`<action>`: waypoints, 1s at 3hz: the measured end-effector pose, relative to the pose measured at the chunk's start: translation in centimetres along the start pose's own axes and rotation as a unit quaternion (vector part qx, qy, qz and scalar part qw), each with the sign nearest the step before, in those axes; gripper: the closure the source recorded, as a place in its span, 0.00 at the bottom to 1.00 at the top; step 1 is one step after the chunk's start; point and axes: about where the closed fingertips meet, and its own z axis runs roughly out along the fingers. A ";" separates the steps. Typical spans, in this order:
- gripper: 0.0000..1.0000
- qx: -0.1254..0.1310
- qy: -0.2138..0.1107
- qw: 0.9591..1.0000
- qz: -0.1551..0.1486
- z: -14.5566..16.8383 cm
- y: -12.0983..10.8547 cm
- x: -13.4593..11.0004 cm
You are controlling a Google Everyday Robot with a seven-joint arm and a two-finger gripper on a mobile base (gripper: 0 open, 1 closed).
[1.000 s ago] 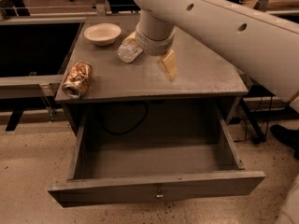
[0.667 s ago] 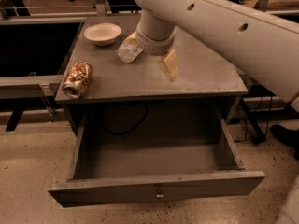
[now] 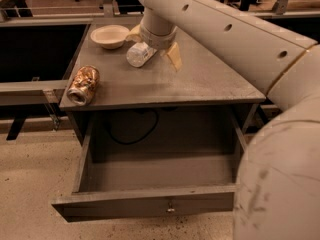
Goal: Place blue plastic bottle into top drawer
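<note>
The blue plastic bottle, clear with a pale label, lies on its side on the grey cabinet top, near the back. My gripper hangs over it, open, with one tan finger to the bottle's right and the other behind it on the left. The fingers are not closed on the bottle. The top drawer is pulled out below the cabinet top. Its inside is bare, and its small metal knob shows on the front panel.
A crushed coppery can lies at the left front of the cabinet top. A cream bowl stands at the back left. My white arm fills the right side. A dark cable hangs behind the drawer.
The gripper has shifted back and a little left over the bottle; its right finger is now closer to the bottle and the left finger has come into view. The bottle, can and bowl have not moved.
</note>
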 end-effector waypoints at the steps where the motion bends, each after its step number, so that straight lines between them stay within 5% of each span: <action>1: 0.00 0.025 0.013 0.999 -0.025 1.5 -2.1 2.6; 3: 0.00 0.005 -0.013 0.998 -0.057 5.2 -5.7 3.4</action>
